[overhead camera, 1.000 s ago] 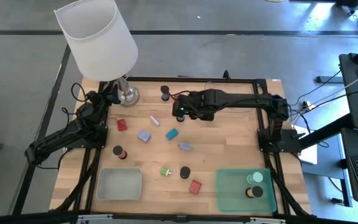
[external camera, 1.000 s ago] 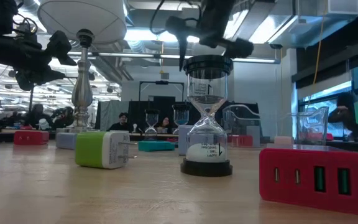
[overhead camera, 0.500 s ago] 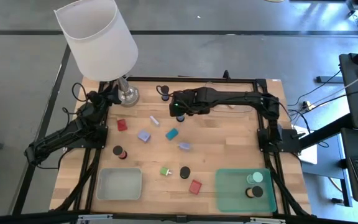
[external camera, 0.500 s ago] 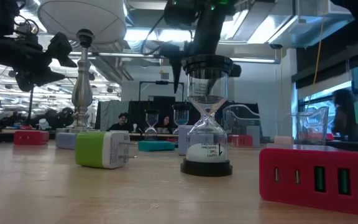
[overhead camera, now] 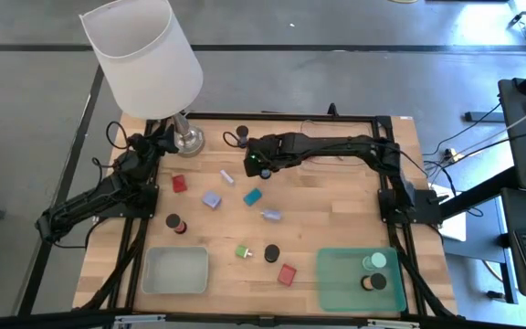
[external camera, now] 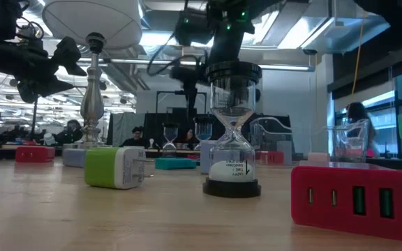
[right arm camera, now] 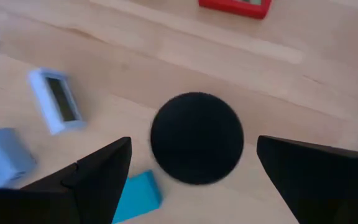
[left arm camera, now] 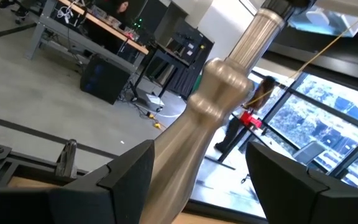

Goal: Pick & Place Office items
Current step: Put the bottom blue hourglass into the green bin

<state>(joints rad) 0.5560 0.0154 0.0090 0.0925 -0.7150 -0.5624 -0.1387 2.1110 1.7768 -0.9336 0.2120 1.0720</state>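
Office items lie scattered on the wooden table: a red block, a lilac-blue block, a teal block, a green plug and dark-topped hourglasses. My right gripper hangs open, pointing steeply down over the hourglass near the far edge. That hourglass's round black top shows between the fingers, untouched. My left gripper stands open at the far left, a finger on either side of the lamp's metal stem.
The white-shaded lamp stands at the far left corner. A grey tray sits at the near edge, and a green tray with two pieces sits near right. A red block and another hourglass stand nearby.
My right gripper has gone toward the table's left and far edges and come down toward the far hourglass, rolling about its own axis as it went. Its fingers have stayed open. No item has moved.
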